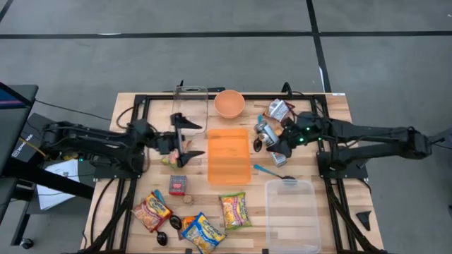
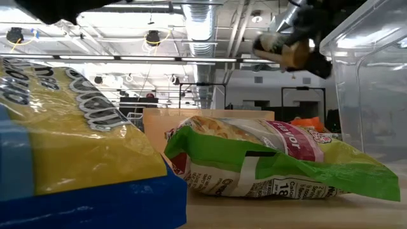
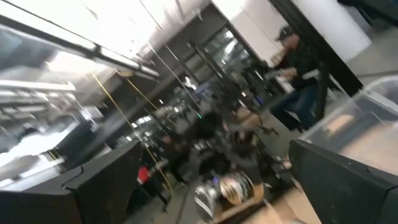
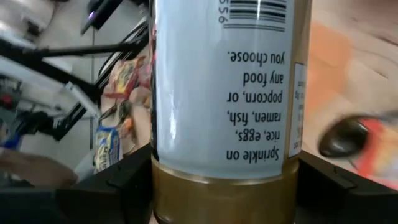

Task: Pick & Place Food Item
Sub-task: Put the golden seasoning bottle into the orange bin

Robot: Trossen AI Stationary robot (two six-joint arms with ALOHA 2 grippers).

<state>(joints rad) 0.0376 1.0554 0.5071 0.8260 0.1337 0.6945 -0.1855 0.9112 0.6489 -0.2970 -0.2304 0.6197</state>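
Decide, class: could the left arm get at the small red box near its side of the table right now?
Probably yes. The left hand is open and empty, the red box lies close by on its side, and nothing sits over the box.

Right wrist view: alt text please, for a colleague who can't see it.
A seasoning bottle with a white printed label and golden contents fills the frame, clamped between the right claw's dark fingers. Snack packets lie blurred on the wooden table behind.

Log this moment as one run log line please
right gripper: shut on seasoning bottle, lifted above table | left gripper: open, empty, beside orange tray | placement: not yet done
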